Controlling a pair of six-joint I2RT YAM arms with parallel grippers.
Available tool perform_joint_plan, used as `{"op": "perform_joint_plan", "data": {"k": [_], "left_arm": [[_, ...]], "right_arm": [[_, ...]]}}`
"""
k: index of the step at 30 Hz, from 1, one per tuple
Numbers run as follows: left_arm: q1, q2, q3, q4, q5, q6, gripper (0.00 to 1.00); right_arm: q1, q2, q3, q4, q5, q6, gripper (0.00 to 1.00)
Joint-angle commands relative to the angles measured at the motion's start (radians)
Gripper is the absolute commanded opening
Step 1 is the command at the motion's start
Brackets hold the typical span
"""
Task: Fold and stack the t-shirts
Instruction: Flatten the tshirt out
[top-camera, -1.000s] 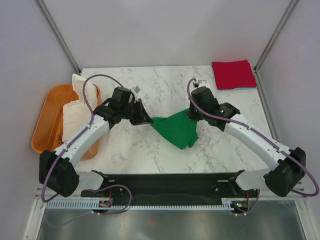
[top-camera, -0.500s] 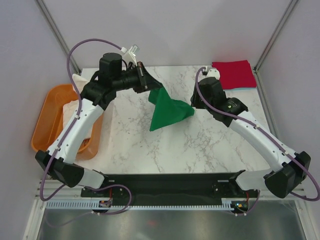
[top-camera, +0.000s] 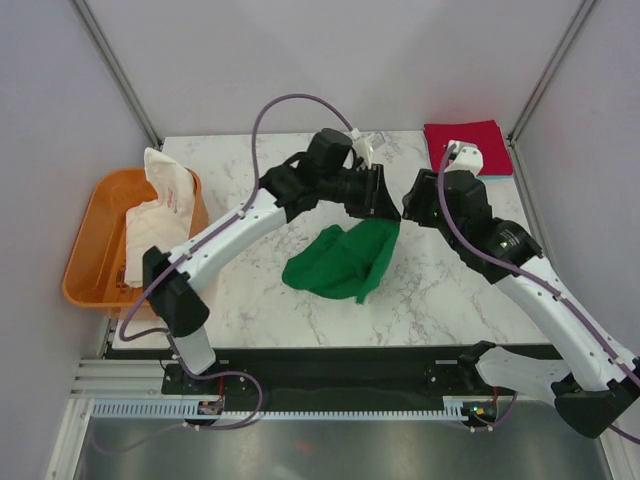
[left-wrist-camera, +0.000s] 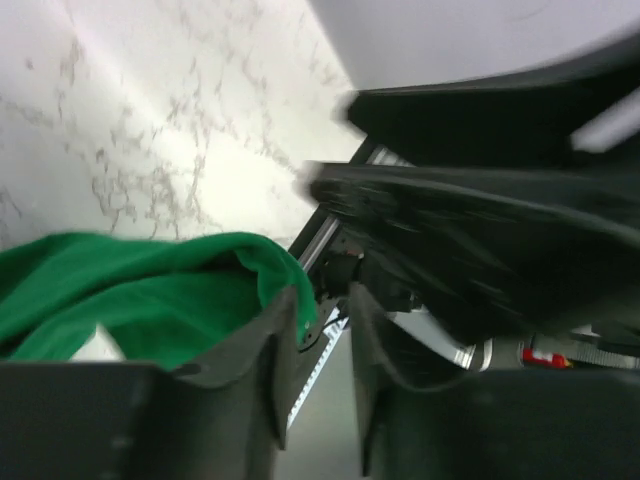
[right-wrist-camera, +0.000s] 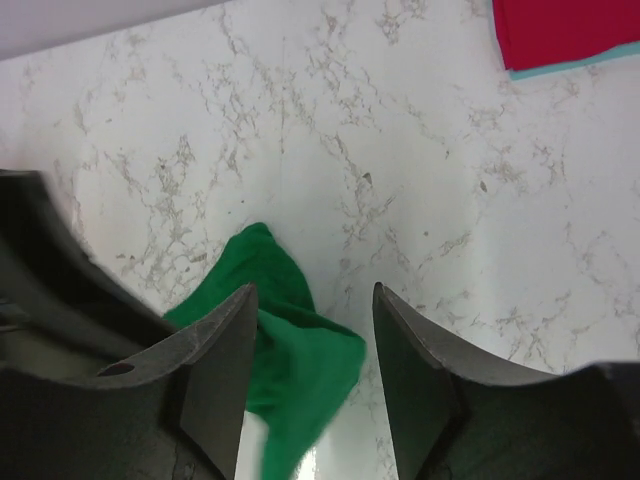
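Green t-shirt (top-camera: 335, 265) rumpled in a heap, left pincer (left-wrist-camera: 322, 305) slightly apart, right pincer (right-wrist-camera: 312, 300) wide apart

My left arm (top-camera: 240, 225) extends far across, and the left gripper (left-wrist-camera: 322, 300) shows a narrow gap between its fingers. The right gripper (right-wrist-camera: 312, 300) points sideways close beside it, fingers spread wide.

Four cloth t-shirts are in view. One crumpled bright green tee (top-camera: 338, 262) lies mid-table and one folded red tee (top-camera: 467, 148) at the white marble table's (top-camera: 260, 300) far right corner. One pale blue tee (right-wrist-camera: 548, 66) edges out beneath it. One white red-printed tee (top-camera: 160, 195) is in the single orange plastic tub (top-camera: 88, 240) at the left edge. There are two grippers: left gripper (left-wrist-camera: 320, 295) and right gripper (right-wrist-camera: 312, 300).
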Motion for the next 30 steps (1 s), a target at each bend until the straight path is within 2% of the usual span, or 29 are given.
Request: {"op": "perform_joint_plan", "data": {"k": [1,2,4,5,7,10,13,17,19,21,23,24,27,30], "left_arm": [[0.015,0.092,0.007,0.009,0.010,0.068,0.38],[0.034,0.058,-0.031,0.009,0.000,0.065,0.47],[0.095,-0.002,-0.081,0.007,-0.017,0.079,0.55],[0.117,-0.038,-0.150,0.007,-0.049,0.095,0.69],[0.181,-0.146,-0.235,-0.003,-0.086,0.134,0.70],[0.226,-0.274,-0.492,-0.020,-0.134,0.151,0.62],[0.214,-0.347,-0.682,-0.019,-0.119,0.133,0.57],[0.172,-0.388,-0.827,0.001,-0.132,0.085,0.47],[0.148,-0.398,-0.873,0.026,-0.139,0.076,0.47],[0.141,-0.390,-0.896,0.029,-0.181,0.070,0.53],[0.141,-0.366,-0.928,0.038,-0.243,0.056,0.64],[0.141,-0.356,-0.938,0.065,-0.257,0.048,0.66],[0.141,-0.321,-0.973,0.124,-0.277,0.036,0.71],[0.141,-0.278,-0.984,0.148,-0.324,0.014,0.76]], "right_arm": [[-0.006,-0.045,-0.002,-0.045,0.051,0.023,0.58],[-0.006,-0.046,-0.009,-0.048,0.033,0.026,0.58],[-0.006,-0.040,-0.028,-0.050,-0.045,0.037,0.56],[-0.006,-0.039,-0.055,-0.048,-0.078,0.057,0.56],[-0.004,-0.032,-0.098,-0.021,-0.140,0.080,0.54],[0.006,-0.013,-0.202,0.020,-0.219,0.132,0.50],[0.049,0.011,-0.319,0.069,-0.269,0.204,0.47],[0.109,0.012,-0.463,0.129,-0.283,0.293,0.45],[0.134,0.000,-0.485,0.142,-0.271,0.312,0.45],[0.144,-0.002,-0.500,0.140,-0.262,0.312,0.45],[0.157,-0.002,-0.525,0.131,-0.257,0.328,0.46],[0.161,-0.006,-0.537,0.129,-0.251,0.338,0.46],[0.172,-0.023,-0.601,0.123,-0.239,0.414,0.58],[0.172,-0.041,-0.658,0.122,-0.211,0.474,0.62]]}}
